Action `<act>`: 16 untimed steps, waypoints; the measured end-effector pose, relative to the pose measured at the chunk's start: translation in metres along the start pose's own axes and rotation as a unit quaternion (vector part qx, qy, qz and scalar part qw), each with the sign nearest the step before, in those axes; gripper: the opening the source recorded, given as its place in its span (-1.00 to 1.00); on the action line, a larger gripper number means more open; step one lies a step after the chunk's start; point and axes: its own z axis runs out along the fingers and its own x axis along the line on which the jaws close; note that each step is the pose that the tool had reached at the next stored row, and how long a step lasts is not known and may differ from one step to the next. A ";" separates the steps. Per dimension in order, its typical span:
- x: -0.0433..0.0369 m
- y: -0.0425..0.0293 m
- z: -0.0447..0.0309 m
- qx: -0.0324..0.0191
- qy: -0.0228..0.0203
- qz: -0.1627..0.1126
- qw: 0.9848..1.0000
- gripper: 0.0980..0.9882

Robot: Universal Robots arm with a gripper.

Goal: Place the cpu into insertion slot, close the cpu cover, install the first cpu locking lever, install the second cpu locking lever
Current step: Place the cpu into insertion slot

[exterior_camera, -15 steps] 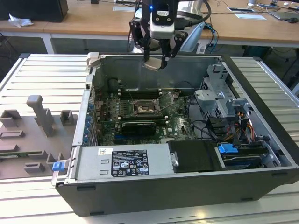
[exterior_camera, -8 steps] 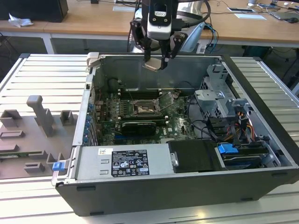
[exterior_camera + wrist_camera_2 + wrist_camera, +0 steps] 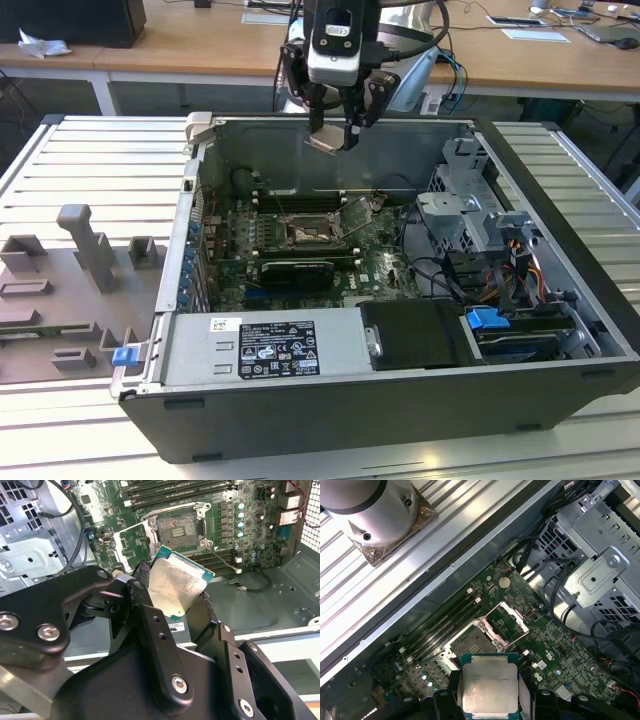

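Your hand (image 3: 175,586) grips the chip (image 3: 178,582) by two opposite edges, high above the open computer case (image 3: 300,405) on the table (image 3: 80,160).
Down inside the case, the green board (image 3: 385,265) carries the socket (image 3: 305,232), bare and dark, with its cover (image 3: 355,215) standing open beside it. The socket lies below the hand, well apart from it. In the first wrist view the chip's edges sit turned against the socket's edges, not squared to them, and in the exterior view the chip hangs tilted.

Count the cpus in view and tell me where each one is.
1. The cpu is clamped in the gripper, in the air above the case, apart from the empty insertion slot. The case could hide more.
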 end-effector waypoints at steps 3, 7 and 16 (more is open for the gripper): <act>0.0002 -0.0002 0.0004 0.000 -0.001 0.012 1.000 -0.01; 0.0005 -0.0005 0.0006 0.000 -0.002 0.024 1.000 -0.01; 0.0010 -0.0010 0.0012 -0.001 -0.005 0.051 0.999 -0.01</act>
